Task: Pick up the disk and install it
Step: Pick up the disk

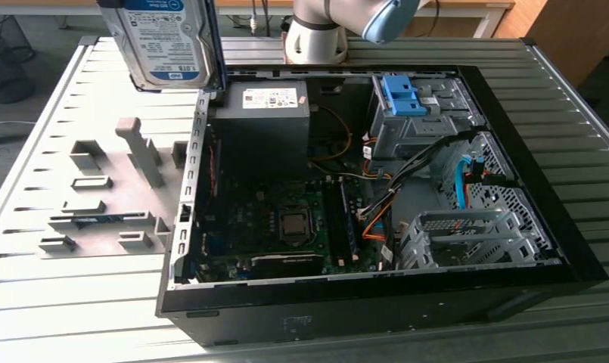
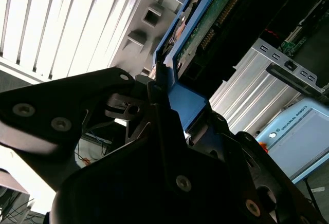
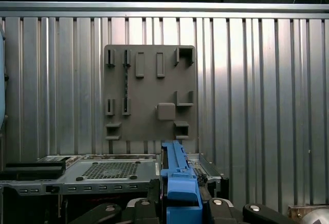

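Observation:
The disk (image 1: 168,41) hangs upright in the air above the far corner of the open computer case (image 1: 546,249), on the exterior view's left. Its white-and-blue label faces the camera, and the blue carrier runs along its edge. In the second wrist view my gripper (image 2: 169,112) is shut on the carrier's blue rail, and the disk's green circuit board (image 2: 218,11) shows beyond it. In the first wrist view the blue carrier (image 3: 177,175) rises between the black fingers (image 3: 146,206).
A grey fixture plate (image 1: 113,189) with raised holders lies on the slatted metal table beside the case and is visible in the first wrist view (image 3: 150,93). Inside the case are a blue-topped drive bay (image 1: 405,94), a perforated cage (image 1: 466,234), cables and the motherboard. The arm's base (image 1: 319,34) stands behind.

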You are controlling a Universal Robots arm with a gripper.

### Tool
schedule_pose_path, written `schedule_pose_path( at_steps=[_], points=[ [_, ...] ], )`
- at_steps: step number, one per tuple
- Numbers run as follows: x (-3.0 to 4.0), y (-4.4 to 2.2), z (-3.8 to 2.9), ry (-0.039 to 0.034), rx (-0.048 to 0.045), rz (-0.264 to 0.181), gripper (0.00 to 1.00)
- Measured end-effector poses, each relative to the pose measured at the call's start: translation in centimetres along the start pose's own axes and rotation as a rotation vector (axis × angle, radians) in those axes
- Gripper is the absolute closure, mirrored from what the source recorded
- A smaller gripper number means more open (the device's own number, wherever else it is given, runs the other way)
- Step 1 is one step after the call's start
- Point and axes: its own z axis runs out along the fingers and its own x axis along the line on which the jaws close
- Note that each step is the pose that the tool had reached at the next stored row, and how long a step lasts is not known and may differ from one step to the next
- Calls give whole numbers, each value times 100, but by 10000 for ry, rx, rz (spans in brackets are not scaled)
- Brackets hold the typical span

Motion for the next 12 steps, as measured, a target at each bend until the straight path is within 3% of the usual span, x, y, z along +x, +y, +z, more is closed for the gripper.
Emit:
schedule_pose_path(
  at_steps=[12],
  points=[
    [-2, -64, 0, -1, 0, 0, 64]
  ],
)
